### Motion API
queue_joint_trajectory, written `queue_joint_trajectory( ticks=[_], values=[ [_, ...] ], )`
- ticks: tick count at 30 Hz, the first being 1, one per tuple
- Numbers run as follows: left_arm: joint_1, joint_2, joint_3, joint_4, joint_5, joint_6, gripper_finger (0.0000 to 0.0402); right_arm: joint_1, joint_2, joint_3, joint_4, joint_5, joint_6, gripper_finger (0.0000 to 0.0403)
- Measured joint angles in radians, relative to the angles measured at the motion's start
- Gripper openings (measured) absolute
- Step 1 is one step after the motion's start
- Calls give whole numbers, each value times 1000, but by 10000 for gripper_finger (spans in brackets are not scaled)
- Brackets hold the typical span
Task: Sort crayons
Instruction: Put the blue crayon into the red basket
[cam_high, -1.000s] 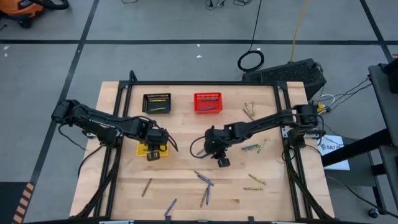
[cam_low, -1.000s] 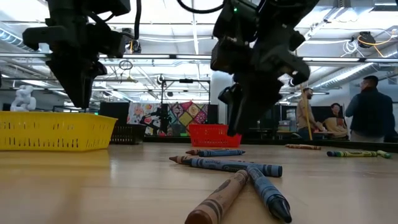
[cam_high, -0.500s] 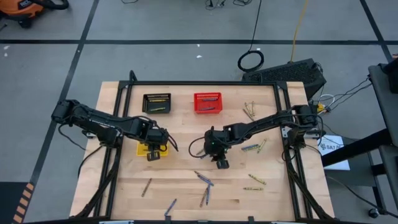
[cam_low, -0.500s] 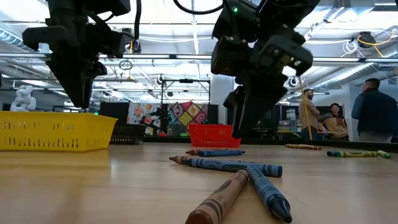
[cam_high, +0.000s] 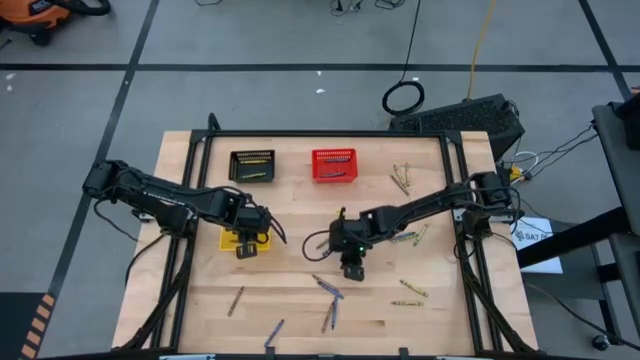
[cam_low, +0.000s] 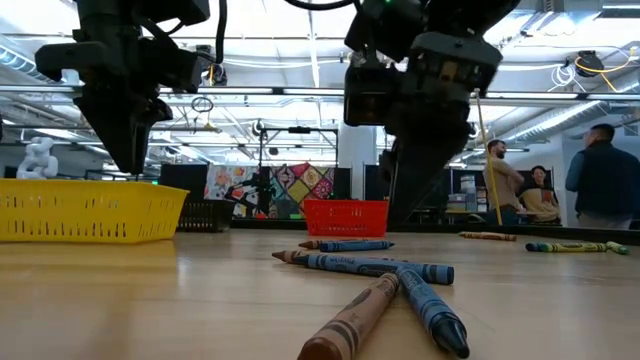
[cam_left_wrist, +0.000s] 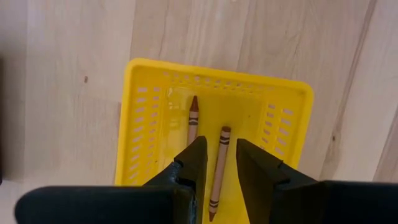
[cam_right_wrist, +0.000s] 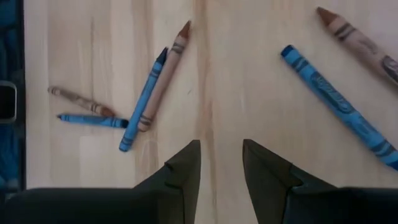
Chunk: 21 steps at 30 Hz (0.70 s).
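Crayons (cam_high: 327, 288) are lying scattered over the wooden table (cam_high: 300, 320), with a blue and brown cluster near its front edge, more toward the right side, and 2 brown crayons (cam_left_wrist: 217, 163) resting inside the yellow basket (cam_left_wrist: 145, 112). Left gripper (cam_left_wrist: 216, 163) is hovering directly above that yellow basket, its fingers slightly apart and gripping nothing, while the right gripper (cam_right_wrist: 221, 163) is hanging over bare wood at the table's middle, just beside the front cluster, its fingers also parted and empty. Black basket (cam_high: 251, 166) and red basket (cam_high: 334, 165) are sitting side by side near the far edge.
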<state>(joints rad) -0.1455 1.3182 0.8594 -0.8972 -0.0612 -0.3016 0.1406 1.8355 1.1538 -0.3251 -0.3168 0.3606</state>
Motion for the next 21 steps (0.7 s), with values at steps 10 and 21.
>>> queue_joint_trajectory(
  ticks=[10, 21],
  values=[
    [0, 0, 0, 19, -25, -7, 83, 53, 0, 0, 80, 33, 225, 107],
    [0, 0, 0, 47, -26, -8, 83, 163, 0, 0, 135, 33, 431, 107]
  ],
)
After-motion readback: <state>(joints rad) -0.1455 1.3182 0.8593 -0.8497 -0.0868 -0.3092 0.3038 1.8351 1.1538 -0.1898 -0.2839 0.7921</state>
